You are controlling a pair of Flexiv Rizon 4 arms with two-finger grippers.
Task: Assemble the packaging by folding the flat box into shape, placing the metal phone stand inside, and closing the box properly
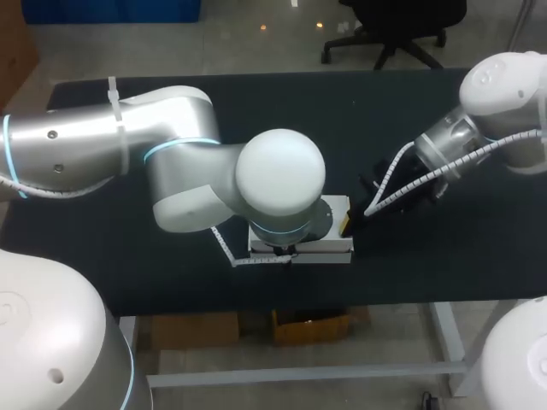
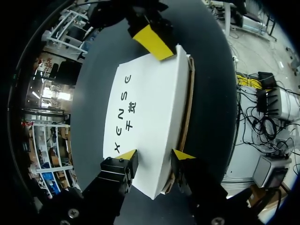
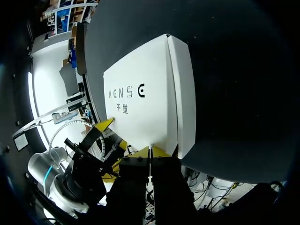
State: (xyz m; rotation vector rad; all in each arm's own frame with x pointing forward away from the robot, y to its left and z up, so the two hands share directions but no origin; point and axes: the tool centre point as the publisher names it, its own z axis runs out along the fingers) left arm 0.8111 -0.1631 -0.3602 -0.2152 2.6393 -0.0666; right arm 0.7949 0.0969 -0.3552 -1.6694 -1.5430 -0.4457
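1. White box [image 2: 150,103] on bench [image 1: 282,111], between my 2 pincers.
2. L pincer [image 2: 154,155]: open, one tip on box top, other beside its edge.
3. R pincer [image 3: 150,152]: tips together, empty, touching box end.

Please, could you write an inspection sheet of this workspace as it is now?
surface: black table, carrying the box.
job's things: white box folded into shape, printed face up, brown inner edge showing along one side; phone stand not seen.
clutter: nothing seen.
grippers: left gripper open, fingers astride the box's long edge; right gripper shut, tips against the box's end.
cables: white cable hanging by the right gripper.
surroundings: office chair beyond the table, cardboard boxes under it, shelves further off.
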